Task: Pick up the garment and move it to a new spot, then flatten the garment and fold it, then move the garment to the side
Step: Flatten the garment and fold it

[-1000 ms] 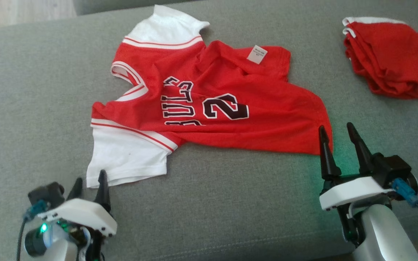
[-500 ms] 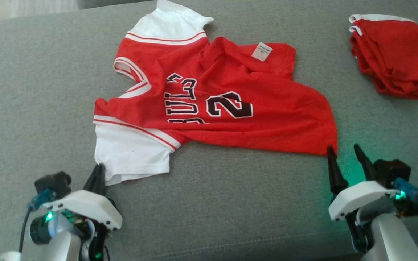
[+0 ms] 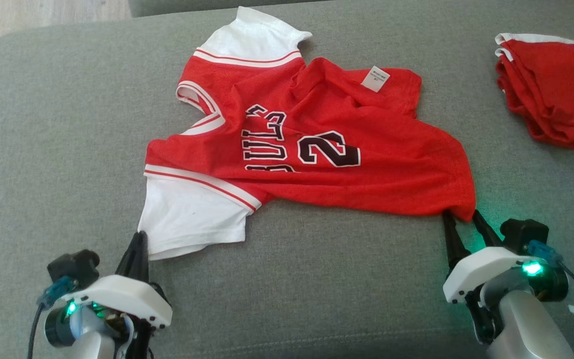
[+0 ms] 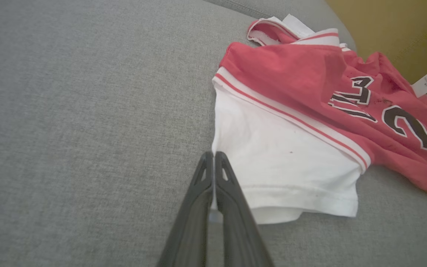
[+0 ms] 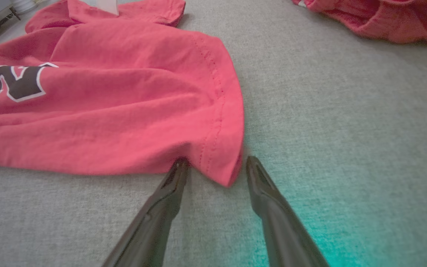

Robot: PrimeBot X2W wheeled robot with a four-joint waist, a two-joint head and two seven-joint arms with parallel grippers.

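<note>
The left gripper (image 3: 138,238) is pinching the near corner of the jersey's white sleeve (image 3: 192,214), fingers pressed together with a sliver of white cloth showing between them in the left wrist view. A second ago they were standing wide apart, astride that corner. The jersey (image 3: 366,169) is lying rumpled, number up, across the middle of the grey cushion (image 3: 43,124), its far side folded over with the tag (image 3: 374,79) turned out. Allowing for the head camera's shift, it is sitting much where it was. At its other near corner the right gripper (image 3: 461,218) is standing spread, one finger on each side of the red hem, having dropped low to that corner over the past second. It is not yet gripping. The robot appears to be taking both near corners in hand for the lift to a new spot, and closing the right side is looking like the next call. A folded red pile (image 3: 556,94) is resting well apart at far right.
</note>
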